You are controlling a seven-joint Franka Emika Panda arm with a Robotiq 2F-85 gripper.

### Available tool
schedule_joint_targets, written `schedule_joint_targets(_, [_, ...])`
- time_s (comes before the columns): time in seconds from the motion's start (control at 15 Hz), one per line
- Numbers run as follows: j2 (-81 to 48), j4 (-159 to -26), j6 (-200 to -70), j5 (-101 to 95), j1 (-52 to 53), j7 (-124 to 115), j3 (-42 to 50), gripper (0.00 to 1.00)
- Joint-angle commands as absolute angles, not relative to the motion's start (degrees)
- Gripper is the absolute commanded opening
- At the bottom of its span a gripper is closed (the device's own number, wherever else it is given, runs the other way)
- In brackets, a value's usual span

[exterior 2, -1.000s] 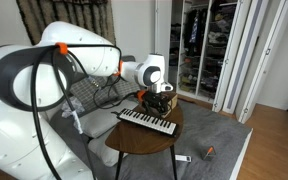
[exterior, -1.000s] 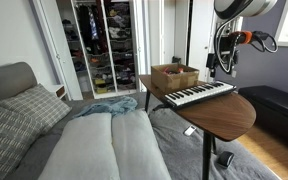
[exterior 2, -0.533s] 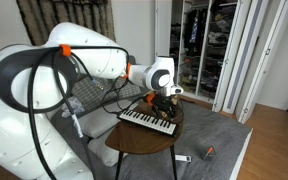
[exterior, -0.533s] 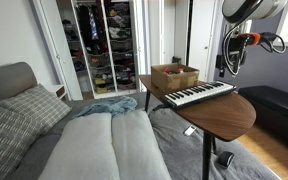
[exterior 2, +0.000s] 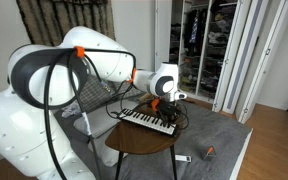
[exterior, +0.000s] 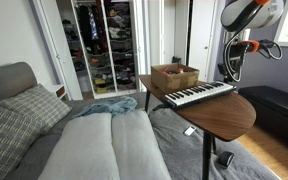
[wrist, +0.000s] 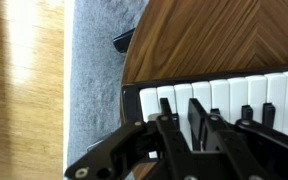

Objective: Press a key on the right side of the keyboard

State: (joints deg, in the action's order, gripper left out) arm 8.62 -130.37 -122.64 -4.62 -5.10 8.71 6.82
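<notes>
The keyboard (exterior: pixel 197 94) (exterior 2: pixel 149 120) lies slantwise on the round wooden table (exterior: pixel 227 117) (exterior 2: pixel 134 142). It is slim, with a dark body and a row of white and black keys. My gripper (exterior: pixel 227 78) (exterior 2: pixel 169 108) hangs just above its right end in both exterior views. In the wrist view the gripper (wrist: pixel 182 108) sits over the last white keys of the keyboard (wrist: pixel 246 93), near the table (wrist: pixel 204 40) edge. Its two dark fingers (wrist: pixel 198 112) stand close together with a narrow gap and hold nothing. Whether a fingertip touches a key I cannot tell.
A brown cardboard box (exterior: pixel 174 76) stands on the table behind the keyboard. A bed (exterior: pixel 104 145) lies beside the table and an open closet (exterior: pixel 104 45) stands behind it. On the grey carpet lie a small dark object (wrist: pixel 124 40) (exterior 2: pixel 184 158) and an orange item (exterior 2: pixel 209 151).
The arm has carried the gripper along to the keyboard's end and lower toward the keys. The fingers have drawn from wide apart to a narrow gap.
</notes>
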Motion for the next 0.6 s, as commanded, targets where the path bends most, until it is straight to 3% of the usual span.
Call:
schedule_joint_targets(0.0, [7.2, -130.63, -125.47, -3.94, -5.32, 10.07, 7.02, 0.0])
schedule_joint_targets(0.53, [6.82, -131.01, -126.13, -4.36, -5.8, 10.32, 7.39, 0.0])
